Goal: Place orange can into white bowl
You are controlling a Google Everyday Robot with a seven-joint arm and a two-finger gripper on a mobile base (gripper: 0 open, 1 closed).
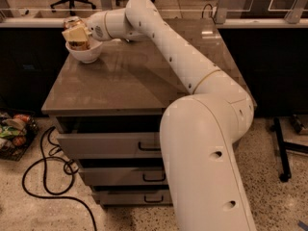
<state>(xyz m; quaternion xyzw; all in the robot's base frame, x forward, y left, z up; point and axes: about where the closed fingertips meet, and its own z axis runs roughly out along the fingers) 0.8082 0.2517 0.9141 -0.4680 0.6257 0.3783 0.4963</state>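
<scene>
The white bowl (86, 53) sits at the far left corner of the brown tabletop (139, 76). My gripper (77, 34) reaches over it from the right. The orange can (73, 25) stands upright between the pale fingers (77, 32), its silver top showing above them and its lower end inside the bowl's rim. The fingers cover most of the can's body. Whether the can rests on the bowl's bottom is hidden.
My white arm (192, 81) stretches across the tabletop from the front right. Below the top is a cabinet with drawers (110, 146). A black cable (48, 182) and a basket of items (12, 131) lie on the floor at left. A black chair base (284, 153) stands at right.
</scene>
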